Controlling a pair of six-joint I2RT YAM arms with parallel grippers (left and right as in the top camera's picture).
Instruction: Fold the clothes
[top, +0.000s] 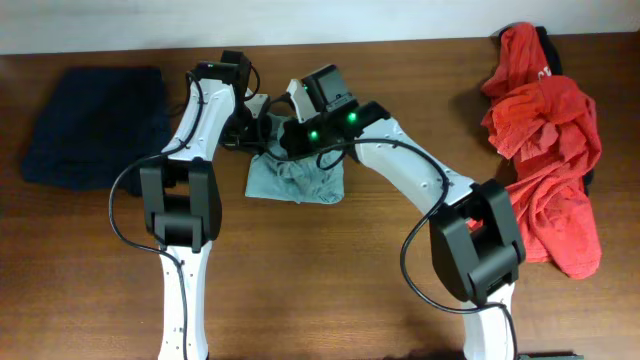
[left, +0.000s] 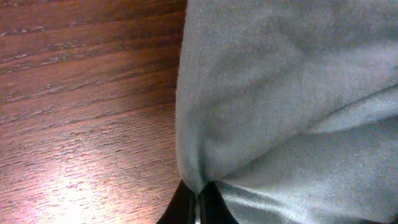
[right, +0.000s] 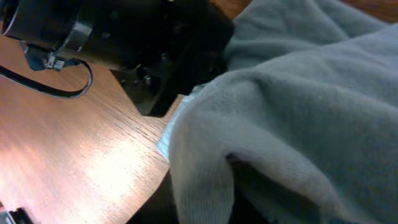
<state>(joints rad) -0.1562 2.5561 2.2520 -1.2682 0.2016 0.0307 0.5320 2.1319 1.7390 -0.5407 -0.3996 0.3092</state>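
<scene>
Left wrist: left claw (left: 199, 208) nips blue-grey T-shirt (left: 286, 93); right claw (top: 287, 143) likewise

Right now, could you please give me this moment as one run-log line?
left gripper shut on T-shirt | right gripper shut on T-shirt | navy garment far left | red shirt far right, crumpled

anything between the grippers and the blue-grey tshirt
Nothing visible. The left gripper has its fingers shut on a fold of the pale blue-grey T-shirt. The right gripper is buried in the same cloth, its fingers hidden.
</scene>
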